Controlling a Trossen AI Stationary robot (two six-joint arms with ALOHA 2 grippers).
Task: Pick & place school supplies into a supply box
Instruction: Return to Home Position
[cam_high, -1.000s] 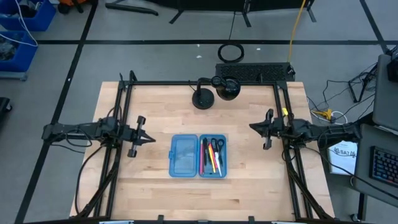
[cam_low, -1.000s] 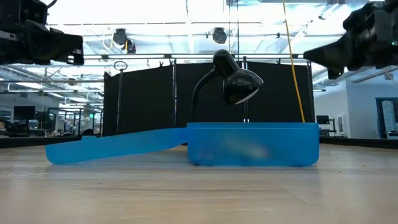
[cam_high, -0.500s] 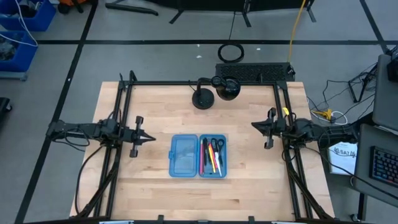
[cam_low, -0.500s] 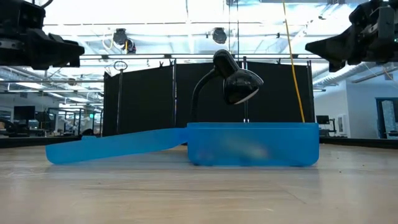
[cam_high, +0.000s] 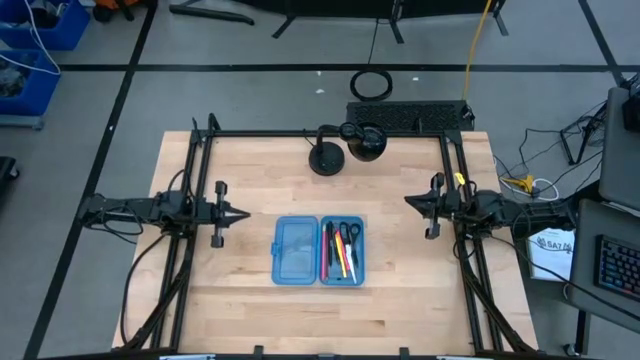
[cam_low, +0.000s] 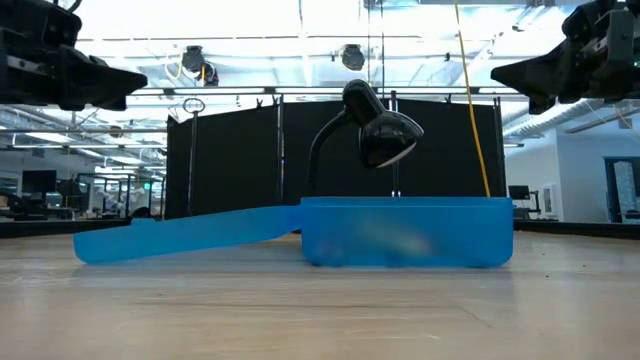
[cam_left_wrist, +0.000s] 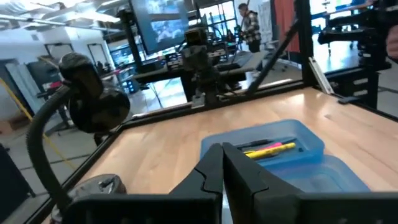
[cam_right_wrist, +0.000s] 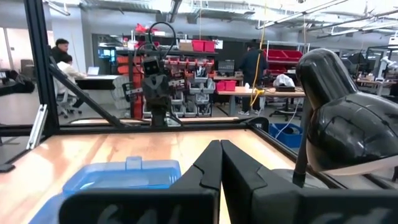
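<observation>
The supply box (cam_high: 297, 251) lies open at the table's middle, two blue halves flat on the wood. Its right half (cam_high: 360, 275) holds the school supplies (cam_high: 341, 250): pink, yellow, orange and black pens with small scissors. The left half (cam_low: 185, 237) holds nothing that I can see. In the left wrist view the pens (cam_left_wrist: 268, 148) show inside the case (cam_left_wrist: 311, 144). My left gripper (cam_high: 246, 214) hovers shut to the left of the box, raised above the table. My right gripper (cam_high: 406, 201) hovers shut to the right of it, also raised. Both point inward toward each other.
A black desk lamp stands by the far edge, its base (cam_high: 326, 158) on the wood and its head (cam_low: 385, 135) over the table behind the box. Black frame rails (cam_high: 330, 133) run along the left, right and far edges. Bare wood lies near and around the box.
My left gripper has shifted a little toward the far edge and levelled out. My right gripper has hardly moved. Both stay shut. The box and its contents have not moved.
</observation>
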